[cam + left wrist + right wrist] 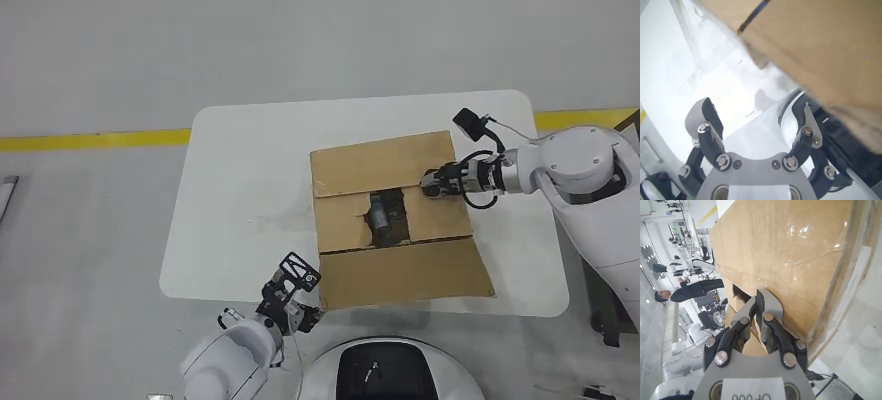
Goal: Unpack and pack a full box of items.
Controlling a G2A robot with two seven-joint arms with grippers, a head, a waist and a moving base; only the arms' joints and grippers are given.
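Top view: cardboard box (400,165) sits on the right half of the white table (250,180), well in from the table's left edge; its far and side flaps are folded in, but the near flap lies open outward, with a broad gap left between the side flaps; a dark, bottle-like item (381,213) lies inside, seen through that gap; its kind cannot be made out.

Right gripper (430,186) lies over the box top, at the flap edge just beside the gap; right wrist view shows its fingers (772,308) drawn close together at the taped flap edge (745,279), with next to no space between the pads; whether cardboard is caught between them cannot be told; a ragged tear (737,292) in the cardboard sits just beside the fingertips.

Left gripper (297,272) hangs at the near edge of the table, just off the box's near left corner; left wrist view shows its fingers (712,115) spread wide with nothing between them, table edge beneath, box wall (810,47) close by but not touched.

Yellow floor line (90,140) runs beyond the table's far side.
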